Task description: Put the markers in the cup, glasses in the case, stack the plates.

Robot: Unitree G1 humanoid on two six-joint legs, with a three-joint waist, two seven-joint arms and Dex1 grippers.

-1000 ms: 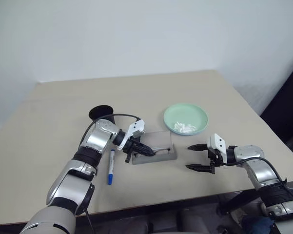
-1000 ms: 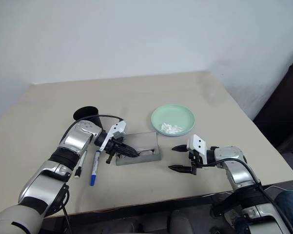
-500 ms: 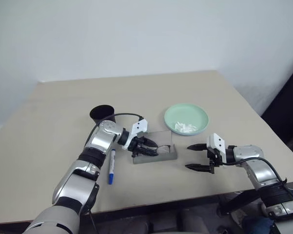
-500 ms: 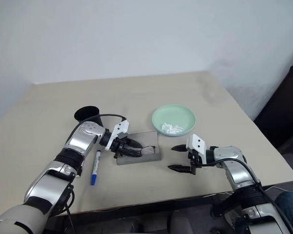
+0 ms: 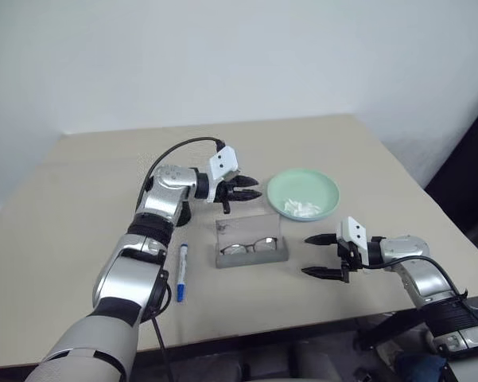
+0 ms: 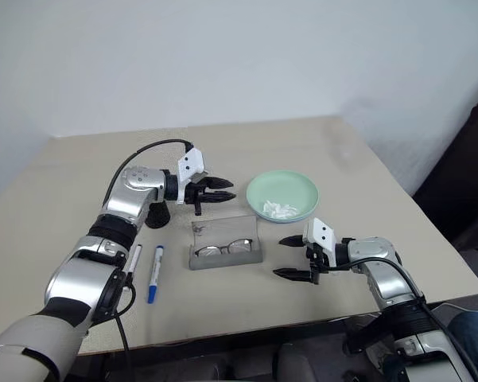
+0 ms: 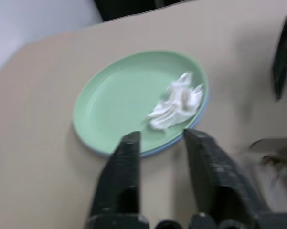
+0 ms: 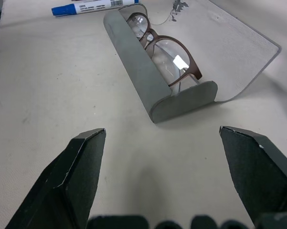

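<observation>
The glasses (image 5: 250,247) lie inside the open grey case (image 5: 251,256), also close in the right wrist view. My left gripper (image 5: 250,189) hovers above the table behind the case, pointing at the plates, jaws a little apart and empty. The mint green plate (image 5: 302,189) rests on the light blue one, whose rim (image 7: 150,151) peeks out. A blue-capped marker (image 5: 180,272) and a black-tipped marker (image 6: 132,259) lie left of the case. The black cup (image 6: 157,215) is mostly hidden behind my left forearm. My right gripper (image 5: 318,255) stands wide open right of the case.
A white paper wad (image 5: 305,209) sits in the green plate. The beige table (image 5: 302,143) reaches a white wall at the back. A dark object stands off the table's right edge (image 5: 473,159).
My left gripper has risen out of the case, leaving the glasses in it, and swung back toward the plates with its jaws parted. The right arm has kept still.
</observation>
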